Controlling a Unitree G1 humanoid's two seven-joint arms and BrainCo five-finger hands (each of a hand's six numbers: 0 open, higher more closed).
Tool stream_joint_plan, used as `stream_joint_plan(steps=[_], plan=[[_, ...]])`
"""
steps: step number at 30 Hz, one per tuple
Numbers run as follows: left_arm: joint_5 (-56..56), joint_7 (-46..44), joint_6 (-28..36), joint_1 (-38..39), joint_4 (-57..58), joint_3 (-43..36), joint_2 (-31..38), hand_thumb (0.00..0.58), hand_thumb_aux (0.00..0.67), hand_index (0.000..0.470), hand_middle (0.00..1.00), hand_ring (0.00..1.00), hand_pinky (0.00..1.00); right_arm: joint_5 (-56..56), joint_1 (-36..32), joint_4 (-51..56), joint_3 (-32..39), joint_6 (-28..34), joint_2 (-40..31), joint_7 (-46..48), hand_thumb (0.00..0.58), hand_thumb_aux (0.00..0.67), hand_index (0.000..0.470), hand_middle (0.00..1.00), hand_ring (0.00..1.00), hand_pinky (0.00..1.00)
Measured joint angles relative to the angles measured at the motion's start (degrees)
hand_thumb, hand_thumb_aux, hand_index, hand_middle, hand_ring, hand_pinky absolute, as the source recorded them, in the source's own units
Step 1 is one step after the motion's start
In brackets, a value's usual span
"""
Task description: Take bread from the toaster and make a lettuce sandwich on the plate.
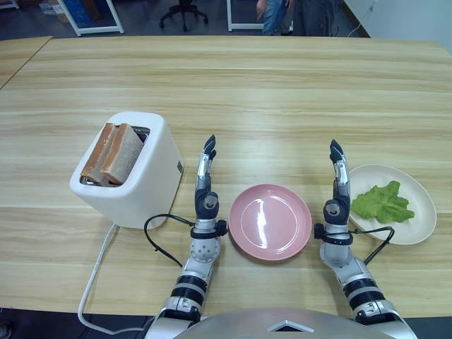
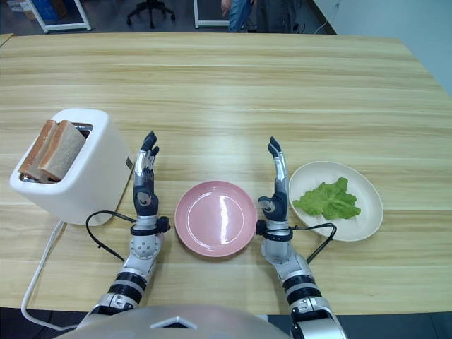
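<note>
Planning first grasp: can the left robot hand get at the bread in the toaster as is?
Probably yes. The left robot hand is open beside the toaster, and the bread sticks up with nothing over it.

Wooden table (image 1: 282, 92), with an office chair (image 1: 183, 13) beyond.

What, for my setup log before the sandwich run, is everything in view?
toaster: one, white, table's left.
cord: one, white, from toaster to near edge.
bread: two slices, brown, in the toaster.
pink plate: one, pink, near centre.
cream plate: one, cream, far right.
lettuce: one leaf, green, on the cream plate.
table: one, light wood.
left hand: one, dark, open, beside toaster.
right hand: one, dark, open, between plates.
</note>
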Motion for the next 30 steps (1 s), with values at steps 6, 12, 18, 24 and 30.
stream_joint_plan(steps=[6, 12, 18, 24, 30], plan=[[0.1, 0.8, -2.0, -1.5, 1.8, 0.1, 0.1, 0.000, 0.000, 0.000, 0.00, 0.00, 0.00, -1.8, -0.1, -1.6, -0.9, 1.1, 1.3, -0.1, 0.000, 0.000, 0.000, 0.00, 0.00, 0.00], [-0.3, 0.1, -2.6, -1.8, 2.2, 0.1, 0.1, 0.000, 0.000, 0.000, 0.00, 0.00, 0.00, -2.4, 0.1, -1.6, -1.0, 1.3, 1.9, 0.2, 0.000, 0.000, 0.000, 0.00, 0.00, 0.00], [0.1, -0.4, -2.2, -1.6, 1.8, 0.1, 0.1, 0.000, 0.000, 0.000, 0.00, 0.00, 0.00, -5.8, 0.5, -2.8, -0.8, 1.9, 1.9, -0.1, 0.000, 0.000, 0.000, 0.00, 0.00, 0.00], [14.7, 2.8, 1.4, 9.0, -15.7, 7.6, 4.6, 0.000, 0.000, 0.000, 0.00, 0.00, 0.00, -7.0, 0.7, -4.4, -0.7, 2.5, 1.8, 0.0, 0.000, 0.000, 0.000, 0.00, 0.00, 0.00], [27.3, 9.6, 9.4, 14.1, -34.2, 22.2, 12.0, 0.000, 0.000, 0.000, 0.00, 0.00, 0.00, -9.5, 0.8, -6.5, -0.8, 3.1, 0.8, -0.4, 0.000, 0.000, 0.000, 0.00, 0.00, 0.00]])
